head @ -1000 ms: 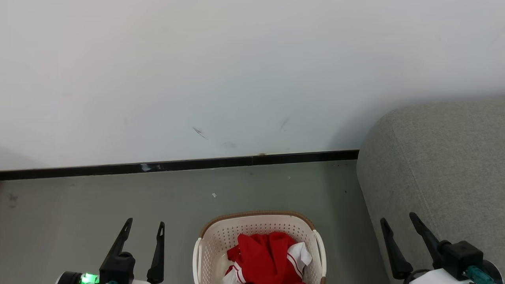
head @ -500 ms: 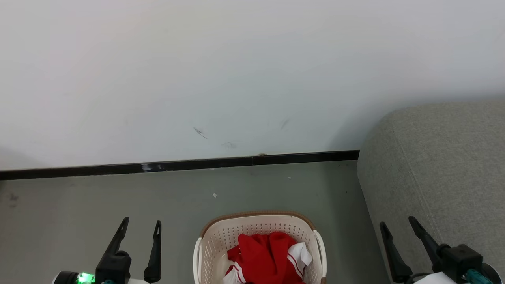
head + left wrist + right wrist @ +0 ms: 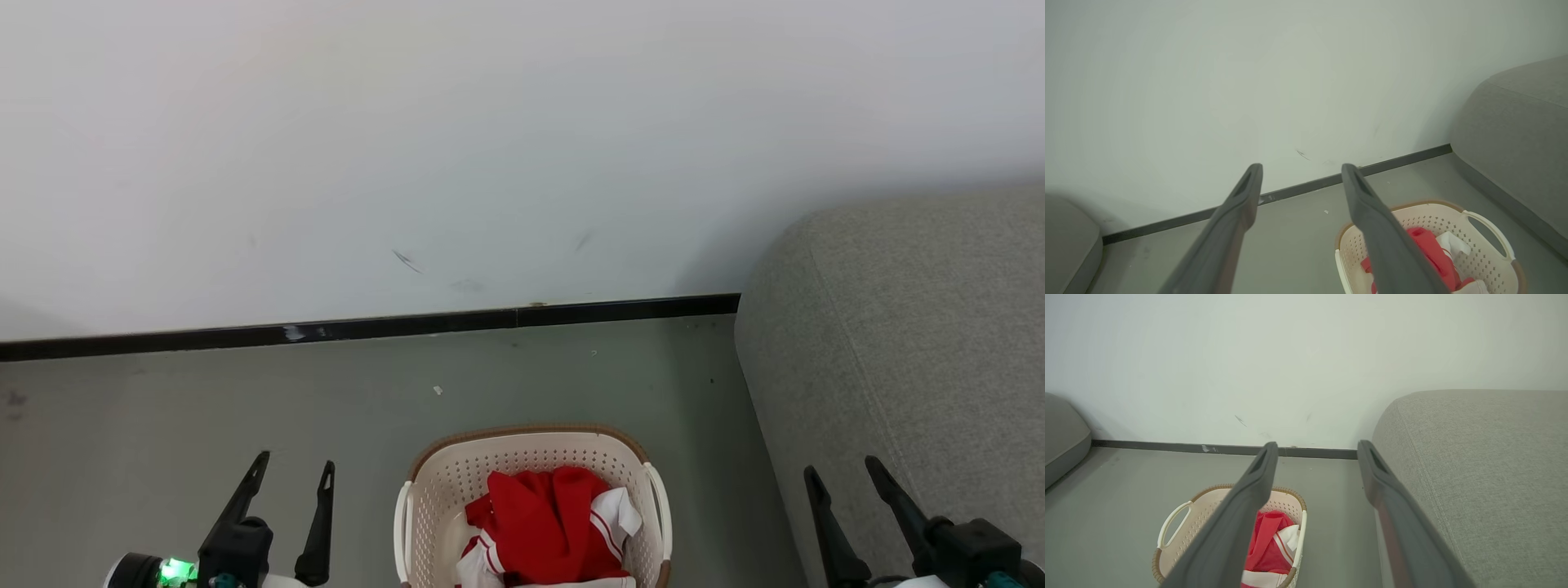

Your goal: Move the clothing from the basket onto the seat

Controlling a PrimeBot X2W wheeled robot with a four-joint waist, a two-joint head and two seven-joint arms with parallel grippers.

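Clothing (image 3: 539,516) lies heaped in the basket (image 3: 445,490) between my left and right jaws, both released (seat (image 3: 898,343) beside the right pair); I worry a careless dip hooks the rim and drags it.

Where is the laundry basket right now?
In the head view the basket sits on the floor at bottom centre, between the left gripper and the right gripper, with the sofa on its right and the clothing inside.

Clothing (image 3: 549,523) in basket (image 3: 522,457), seat (image 3: 906,343) right.
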